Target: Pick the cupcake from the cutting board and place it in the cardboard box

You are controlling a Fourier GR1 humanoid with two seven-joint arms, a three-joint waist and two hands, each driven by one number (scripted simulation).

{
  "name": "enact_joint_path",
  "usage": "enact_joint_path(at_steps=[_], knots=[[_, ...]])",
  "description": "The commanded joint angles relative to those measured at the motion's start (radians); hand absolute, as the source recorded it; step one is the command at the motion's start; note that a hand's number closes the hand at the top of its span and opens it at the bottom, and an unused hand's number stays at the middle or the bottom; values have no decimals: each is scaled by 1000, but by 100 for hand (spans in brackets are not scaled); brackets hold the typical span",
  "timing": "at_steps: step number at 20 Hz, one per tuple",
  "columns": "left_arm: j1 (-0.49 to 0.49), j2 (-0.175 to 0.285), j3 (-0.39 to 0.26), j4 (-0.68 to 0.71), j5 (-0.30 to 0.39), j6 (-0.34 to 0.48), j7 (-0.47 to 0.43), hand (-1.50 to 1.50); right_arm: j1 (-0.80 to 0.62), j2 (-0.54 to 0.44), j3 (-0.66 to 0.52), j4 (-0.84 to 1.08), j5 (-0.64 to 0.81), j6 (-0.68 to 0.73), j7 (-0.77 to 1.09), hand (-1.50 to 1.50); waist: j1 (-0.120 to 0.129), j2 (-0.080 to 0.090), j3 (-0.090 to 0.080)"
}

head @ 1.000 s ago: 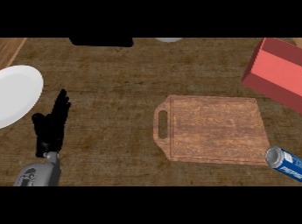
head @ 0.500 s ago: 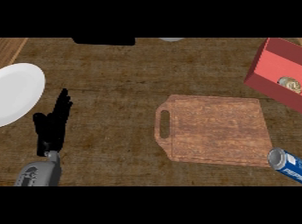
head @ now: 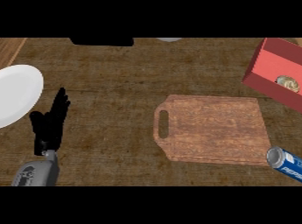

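White plate: left side of brown counter.
Blue soda can: on its side, near right.
Black object: far edge, cut off, unidentifiable.

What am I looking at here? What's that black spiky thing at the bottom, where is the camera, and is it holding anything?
You are looking steeply down at a kitchen counter through a camera in a robot's head. The black thing is the robot's left hand, on a grey forearm that comes in from the bottom edge. Its fingers are straight and point up. It is resting and holds nothing. The right hand is outside the picture.

On the counter, a white plate lies at the left. A wooden cutting board lies in the middle, with nothing on it. A blue soda can lies on its side by the board's lower right corner. At the upper right is a red box. Inside it sits something small and round, most likely the cupcake.
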Motion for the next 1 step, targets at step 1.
enact_joint_path(at_steps=[1], knots=[[17,-26,-7,10,-6,16,-33,0,24,-81,-84,54,-84,86,-31,-150,-3,3,0]])
